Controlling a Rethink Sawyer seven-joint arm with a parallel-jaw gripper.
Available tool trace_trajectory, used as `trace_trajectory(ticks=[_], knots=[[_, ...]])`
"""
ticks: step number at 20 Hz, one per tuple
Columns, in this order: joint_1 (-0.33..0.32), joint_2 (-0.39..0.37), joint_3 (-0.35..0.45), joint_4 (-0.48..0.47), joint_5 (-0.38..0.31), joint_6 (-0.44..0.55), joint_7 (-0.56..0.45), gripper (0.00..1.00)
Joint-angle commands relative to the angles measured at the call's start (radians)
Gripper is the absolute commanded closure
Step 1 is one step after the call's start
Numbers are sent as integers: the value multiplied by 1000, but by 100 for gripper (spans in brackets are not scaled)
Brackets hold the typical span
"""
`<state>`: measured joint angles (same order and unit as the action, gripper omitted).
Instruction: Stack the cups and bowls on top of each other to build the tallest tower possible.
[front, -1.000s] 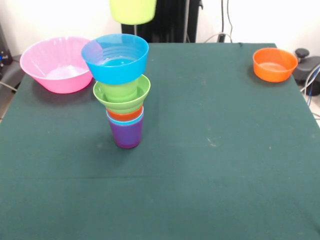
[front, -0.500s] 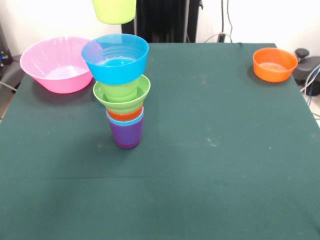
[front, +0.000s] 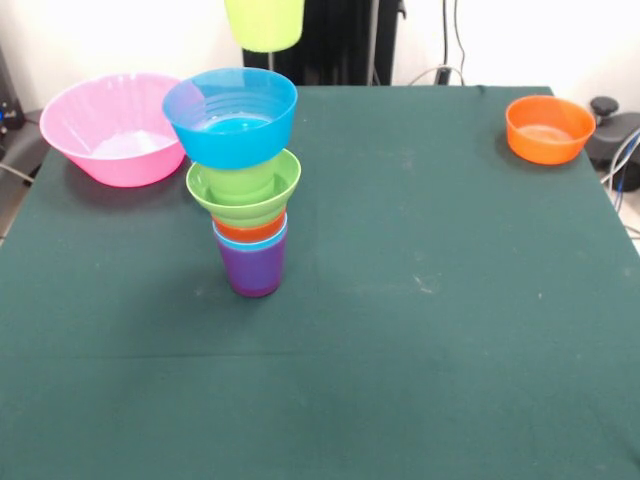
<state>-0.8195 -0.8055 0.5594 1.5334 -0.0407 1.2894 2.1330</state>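
Hanging at the top edge, a yellow-green cup (front: 264, 24) sits in the air just past the tower (front: 243, 180), toward 1 o'clock of the blue bowl (front: 231, 115). Only its lower part shows; whatever carries it is cut off above the frame. So the gripper itself is out of sight, and I can't tell whether it is clamped or loose on the cup, though the cup being airborne suggests it's held.

Tower stands left of table centre, around 10 o'clock. Bottom up: purple cup (front: 252, 270) as base, a light blue rim and an orange rim nested in it, then a green bowl (front: 244, 188), a light green cup in it, then the blue bowl on top. Wide bowls over narrow cups make it top-heavy, and the blue bowl looks shifted slightly toward 9 o'clock relative to the base.

Cup is carried high, probably to clear the bowl rim before coming down into it. My read: it goes in the blue bowl next, and needs centring over the bowl first, since it is offset now. An off-centre drop could tip the stack.

Pink bowl (front: 112, 125) waits at 10 o'clock near the table edge, close behind the tower. Orange bowl (front: 548, 128) sits well apart at 2 o'clock. Both unstacked, so the job is partway done.
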Motion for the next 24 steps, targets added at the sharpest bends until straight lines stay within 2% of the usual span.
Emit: trace_trajectory(ticks=[1, 8, 14, 20, 24], knots=[[-2, -18, 43, 177, -86, -148, -199, 100], [-32, -35, 54, 236, -100, -205, -214, 100], [-50, -19, 69, 234, -117, -212, -213, 100], [-84, -46, 93, 305, -119, -262, -214, 100], [-102, -20, 96, 308, -145, -286, -221, 100]])
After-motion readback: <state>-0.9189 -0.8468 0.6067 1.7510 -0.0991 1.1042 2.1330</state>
